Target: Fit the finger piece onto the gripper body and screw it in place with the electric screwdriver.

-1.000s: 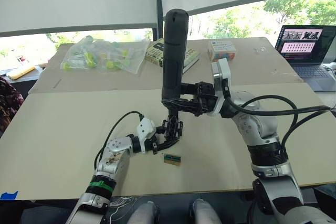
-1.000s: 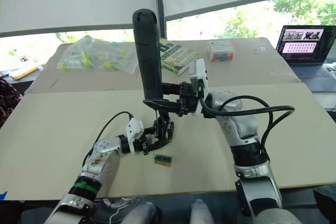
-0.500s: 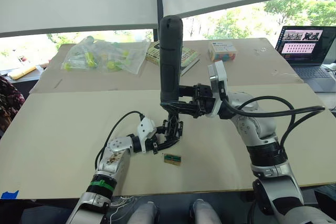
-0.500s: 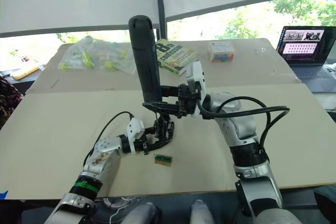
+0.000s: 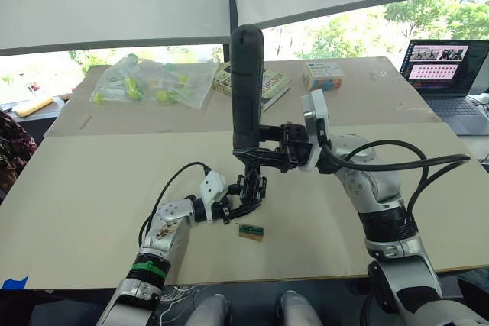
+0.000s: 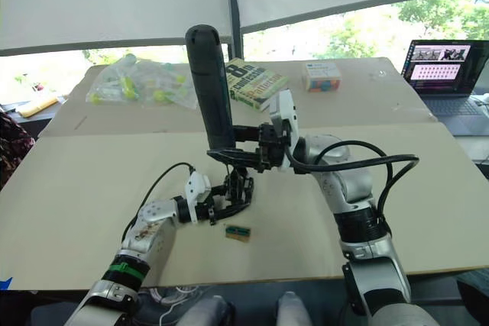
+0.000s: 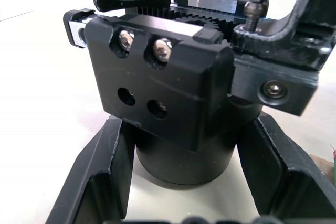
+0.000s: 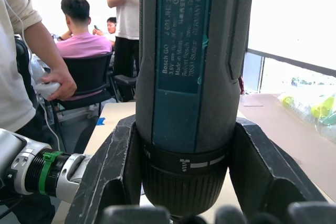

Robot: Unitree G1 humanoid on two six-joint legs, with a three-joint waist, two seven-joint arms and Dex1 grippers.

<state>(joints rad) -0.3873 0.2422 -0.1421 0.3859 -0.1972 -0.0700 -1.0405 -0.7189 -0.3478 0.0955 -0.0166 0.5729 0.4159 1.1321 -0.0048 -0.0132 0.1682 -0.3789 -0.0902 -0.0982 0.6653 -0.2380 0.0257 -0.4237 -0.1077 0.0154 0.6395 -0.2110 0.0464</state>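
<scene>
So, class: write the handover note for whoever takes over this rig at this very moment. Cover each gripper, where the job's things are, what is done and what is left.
Left gripper: shut on the gripper body, holding it by its round base on the table.
Right gripper: shut on the electric screwdriver, held upright, bit down over the gripper body.
Finger piece: cannot tell it apart from the assembly here.
Done: body steadied, screwdriver brought over it; the bit tip sits at the top of the assembly.
Left: whether any screw is driven home is unclear; check, drive, release.
Also: a small green-and-brown block lies beside the body.
</scene>
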